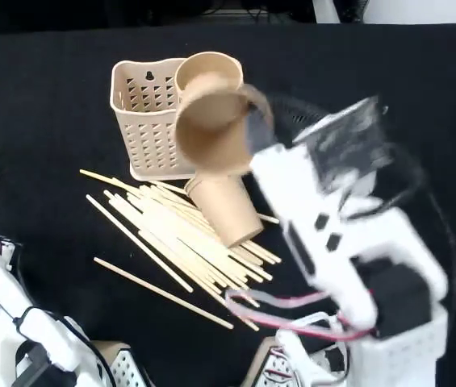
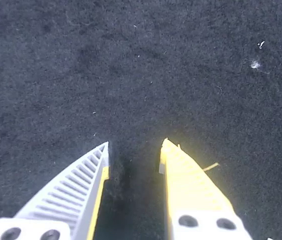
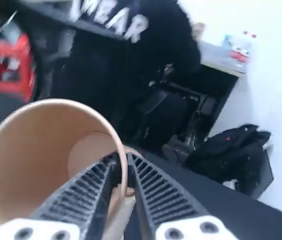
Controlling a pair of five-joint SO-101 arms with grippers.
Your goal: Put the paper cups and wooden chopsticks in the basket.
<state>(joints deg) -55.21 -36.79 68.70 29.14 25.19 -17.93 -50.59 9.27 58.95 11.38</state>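
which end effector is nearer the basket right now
Right. The right end effector holds a paper cup close by the basket; the left end effector hangs open over the table, well away from it.

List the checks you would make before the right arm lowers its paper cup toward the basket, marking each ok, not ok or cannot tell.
1. Grip of right hand on held cup rim, one finger inside, one outside: ok.
2. Is held cup lined up over basket: cannot tell.
3. Room in basket beside cup already inside: ok.
4. Is left hand clear, open over bare table: ok.
5. Are lying cup and chopsticks packed: not ok.
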